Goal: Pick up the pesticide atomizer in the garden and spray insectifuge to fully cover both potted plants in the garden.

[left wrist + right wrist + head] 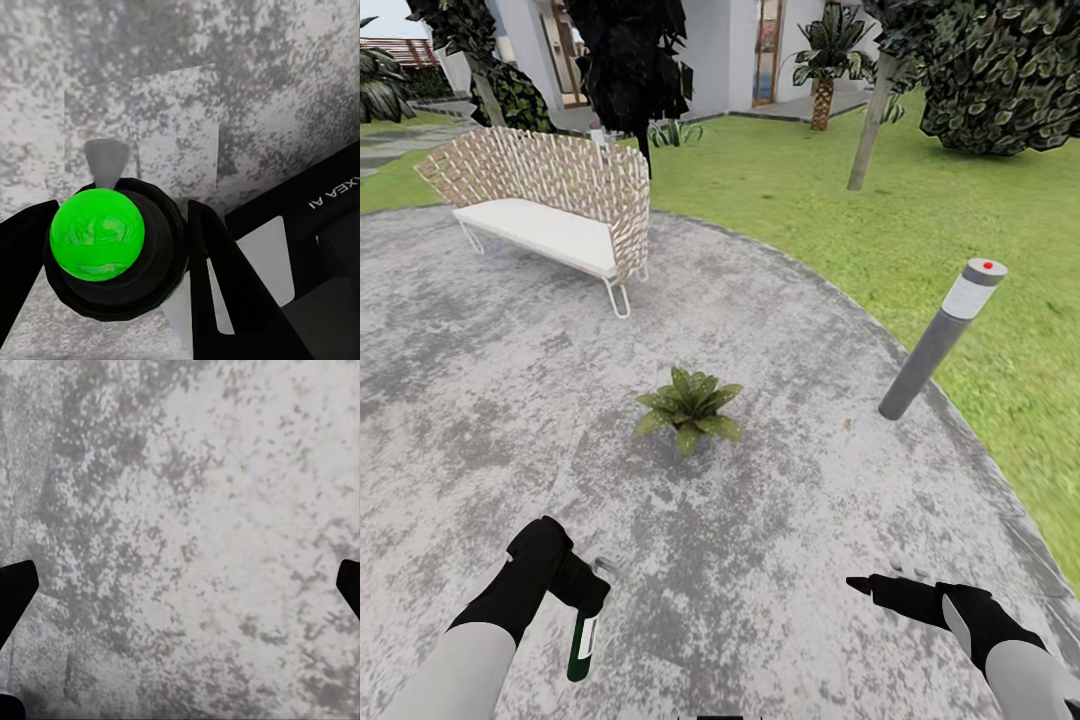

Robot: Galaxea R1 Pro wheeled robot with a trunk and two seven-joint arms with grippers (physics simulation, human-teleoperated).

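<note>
1. The left hand [582,590] is pinching the pesticide atomizer [584,640], so pickup looks done.
2. The right hand [872,580] is hanging spread and empty.
3. One potted plant [689,407] is sitting mid-patio [480,420] ahead; spraying seemingly remains.

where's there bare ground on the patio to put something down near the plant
Bare paving lies between the potted plant and both grippers, the left gripper shut on the pesticide atomizer, the right gripper open. More bare patio runs between the plant and the bench. It is tighter toward the bollard lamp at the lawn edge.
</note>
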